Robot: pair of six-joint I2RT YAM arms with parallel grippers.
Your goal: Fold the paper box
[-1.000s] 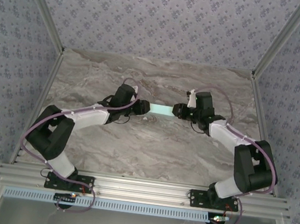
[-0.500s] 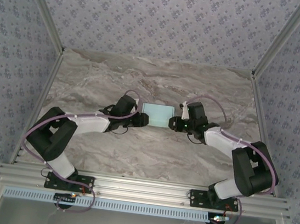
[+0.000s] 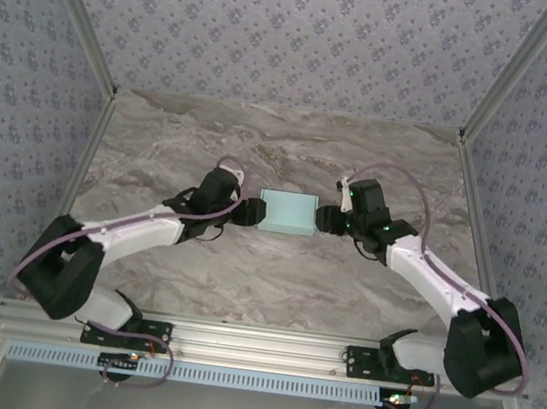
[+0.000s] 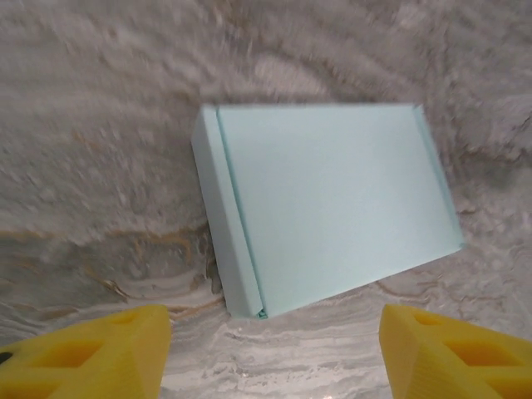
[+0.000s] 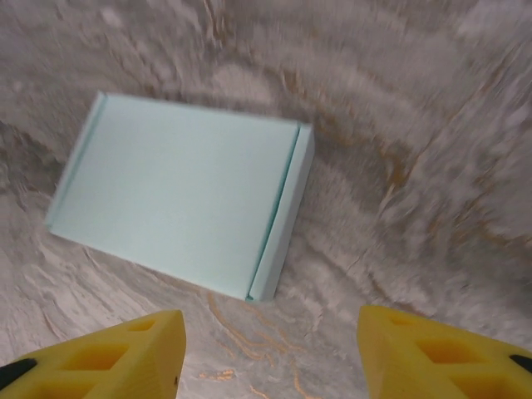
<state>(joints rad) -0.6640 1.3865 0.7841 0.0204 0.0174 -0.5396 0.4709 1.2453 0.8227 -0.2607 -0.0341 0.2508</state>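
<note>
Folded paper box flat on the table, a gripper at each short end, neither one holding it.

The marble-patterned table (image 3: 274, 275) spans the middle of the top view. The left arm (image 3: 139, 232) reaches in from the lower left and the right arm (image 3: 426, 270) from the lower right, the two meeting just above frame centre. The paper box (image 3: 286, 212) lies there as a flat mint rectangle with its long sides running across the frame (lid shut, one narrow side wall visible in each wrist view). The left gripper (image 3: 249, 211) sits just beside its left end and the right gripper (image 3: 324, 218) just beside its right end. In the left wrist view the box (image 4: 332, 199) is in the upper middle; the gripper (image 4: 274, 349) is at the bottom edge, jaws wide, with bare table between them and the box apart from them. In the right wrist view the box (image 5: 183, 191) is upper left; the gripper (image 5: 270, 349) is at the bottom edge, jaws wide, empty.
</note>
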